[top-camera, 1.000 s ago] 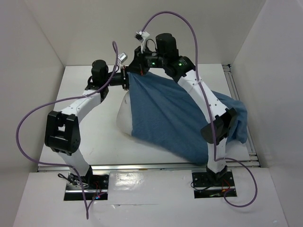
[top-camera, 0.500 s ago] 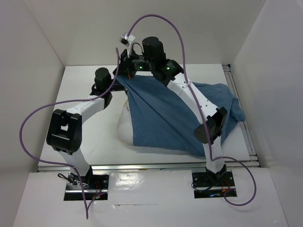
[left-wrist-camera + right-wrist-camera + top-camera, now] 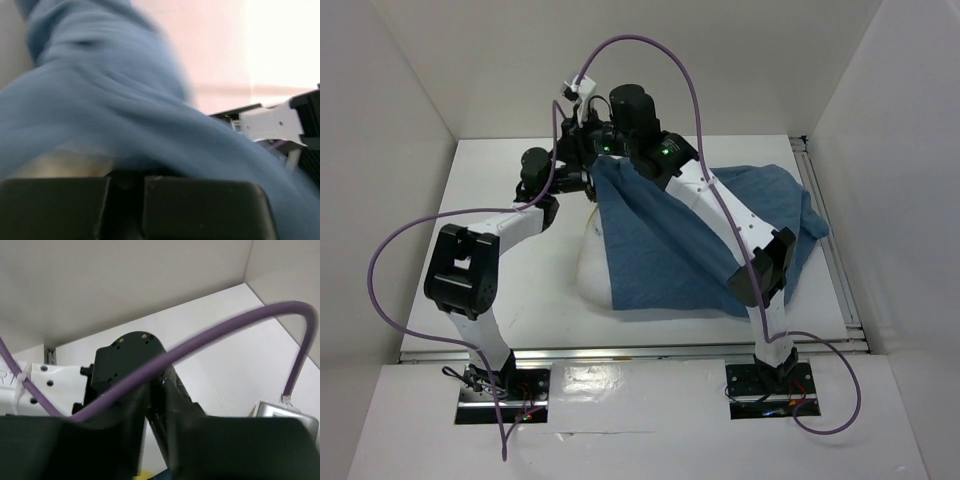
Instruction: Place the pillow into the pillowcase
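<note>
Upper left of centre, the left gripper (image 3: 582, 178) is clenched on the pillowcase (image 3: 670, 245) edge. The pillow (image 3: 588, 272) peeks out at the cloth's left side, mid-frame. The right gripper (image 3: 156, 440), top centre, grips nothing.

Soft, matt, creased cloth = pillowcase (image 3: 660, 250); pillow (image 3: 586, 268) matt cloth too; table (image 3: 530, 300) smooth, matt.

You look down on flat white matte tabletop (image 3: 520, 300). Plain off-white far wall panel (image 3: 740, 80), left panel (image 3: 370, 180) and right panel (image 3: 905, 180) box it in. Silver metal rail (image 3: 620, 351) along near edge, second rail (image 3: 848, 300) along right. Light even.
</note>
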Robot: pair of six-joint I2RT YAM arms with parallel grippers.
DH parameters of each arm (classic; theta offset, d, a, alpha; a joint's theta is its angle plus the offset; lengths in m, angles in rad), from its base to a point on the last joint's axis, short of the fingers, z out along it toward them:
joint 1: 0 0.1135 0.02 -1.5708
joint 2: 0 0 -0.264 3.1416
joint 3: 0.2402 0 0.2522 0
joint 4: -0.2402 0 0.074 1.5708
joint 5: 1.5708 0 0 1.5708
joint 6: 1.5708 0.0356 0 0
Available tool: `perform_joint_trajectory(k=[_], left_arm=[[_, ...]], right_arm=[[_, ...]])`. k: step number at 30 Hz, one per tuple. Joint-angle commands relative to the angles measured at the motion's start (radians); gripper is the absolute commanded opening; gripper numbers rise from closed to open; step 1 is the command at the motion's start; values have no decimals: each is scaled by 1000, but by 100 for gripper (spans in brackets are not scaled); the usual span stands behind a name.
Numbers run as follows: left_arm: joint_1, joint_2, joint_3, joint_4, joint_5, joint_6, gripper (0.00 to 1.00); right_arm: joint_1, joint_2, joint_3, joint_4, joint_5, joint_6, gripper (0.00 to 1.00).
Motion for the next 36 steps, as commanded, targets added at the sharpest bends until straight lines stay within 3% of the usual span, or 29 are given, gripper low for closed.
perform_joint_trajectory(k=[1,4,7,14,15,19,21,22,23,29,36], left_arm=[[-45,25,3,-53,-19,44,0],[13,15,3,-159,-19,149,0],[102,27,44,-334,-19,310,0],[251,218,256,-599,-34,573,0],[261,245,335,-642,-69,611,6],[286,331,510,-865,-187,850,49],[298,331,538,-955,-248,895,59],[298,317,538,-978,-267,927,72],[309,305,538,-1012,-291,948,75],[329,49,463,-1271,-551,1253,77],[292,-278,273,-1538,-735,1724,76]], right_arm=[[105,-76,-31,267,12,-45,47],[66,-138,-140,258,107,-111,79],[-3,-274,-277,269,273,-171,86],[-185,-437,-407,188,260,-191,89],[-186,-446,-417,169,259,-191,89],[-205,-499,-473,121,232,-182,89],[-205,-520,-495,77,214,-171,89],[-205,-520,-495,62,204,-156,89],[-205,-529,-510,36,191,-140,89],[-205,-574,-593,-65,79,-140,89],[-196,-609,-815,-156,42,-323,89]])
